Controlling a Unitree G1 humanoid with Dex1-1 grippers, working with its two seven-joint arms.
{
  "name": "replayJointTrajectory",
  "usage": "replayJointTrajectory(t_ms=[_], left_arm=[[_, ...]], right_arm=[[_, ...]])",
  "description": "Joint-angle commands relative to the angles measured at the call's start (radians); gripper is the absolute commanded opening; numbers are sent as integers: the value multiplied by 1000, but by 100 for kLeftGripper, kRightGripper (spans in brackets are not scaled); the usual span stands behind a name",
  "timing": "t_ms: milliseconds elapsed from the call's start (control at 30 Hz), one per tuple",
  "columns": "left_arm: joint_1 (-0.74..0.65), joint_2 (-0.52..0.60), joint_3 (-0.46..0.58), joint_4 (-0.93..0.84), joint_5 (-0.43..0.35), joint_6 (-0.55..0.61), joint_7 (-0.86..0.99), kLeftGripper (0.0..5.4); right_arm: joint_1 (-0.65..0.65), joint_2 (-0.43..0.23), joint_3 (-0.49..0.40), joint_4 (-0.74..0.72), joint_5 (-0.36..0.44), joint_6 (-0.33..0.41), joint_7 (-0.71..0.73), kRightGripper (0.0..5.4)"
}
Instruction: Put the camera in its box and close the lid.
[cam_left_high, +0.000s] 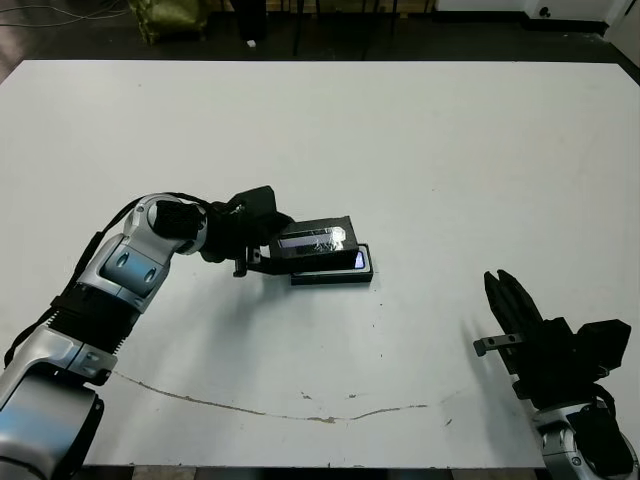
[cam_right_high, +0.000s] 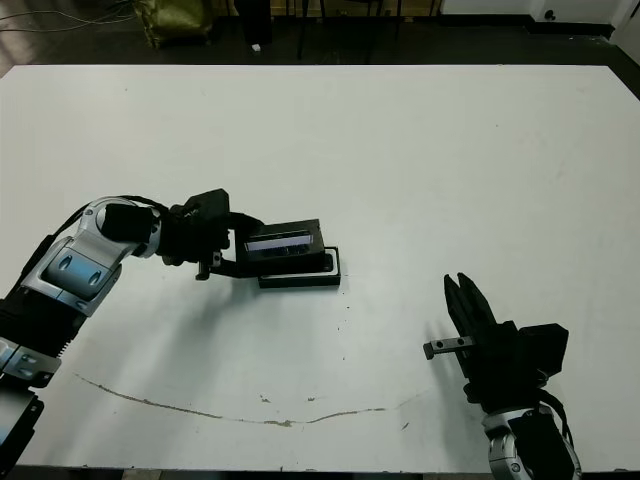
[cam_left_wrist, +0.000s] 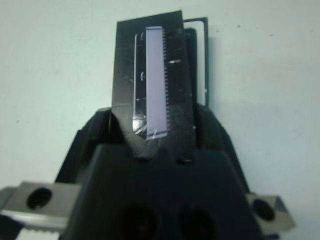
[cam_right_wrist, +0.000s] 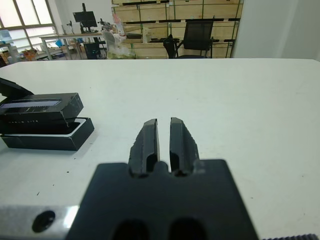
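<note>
I see a white bench (cam_left_high: 420, 150) filling most of my head view, with a thin brownish crack line running across its near part and a dark floor strip beyond the far edge. Through the right wrist camera the room behind shows shelving with cardboard cartons, a black office chair and desks by a window.

Near the middle of the bench sits the box (cam_left_high: 335, 272), a shallow black tray. A strip of its white lining shows along the side the lid leaves bare. The camera lies in the tray, mostly hidden from me by the lid above it.

The lid (cam_left_high: 314, 240), black with a glossy silvery strip along its top, is over the box but not seated: it is tilted and offset, its far edge raised, so the box's near rim and right end stick out from under it. My left gripper (cam_left_high: 268, 248) has its jaws clamped on the lid's left end; the left wrist view shows the lid running straight out from between the fingers (cam_left_wrist: 97, 131).

My right gripper (cam_right_high: 468, 305) hovers over bare bench, well apart from the box, jaws narrowed to a thin slit and holding nothing.
</note>
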Motion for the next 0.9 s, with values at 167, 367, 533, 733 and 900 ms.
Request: replayJointTrajectory(t_ms=[167, 367, 533, 733, 900], left_arm=[[28, 2, -4, 3, -2, 45, -16, 238], [33, -3, 7, 7, -20, 32, -23, 238], [26, -5, 2, 12, -18, 42, -28, 238], [23, -7, -1, 22, -19, 47, -39, 238], [22, -14, -1, 40, -23, 49, -49, 238]], right_arm=[[15, -9, -4, 3, -9, 20, -2, 0], [10, -9, -6, 18, 1, 9, 10, 0], [3, -9, -6, 22, -8, 7, 11, 0], [-8, -7, -7, 36, -6, 1, 15, 0], [-24, -10, -10, 63, 2, -21, 34, 0]])
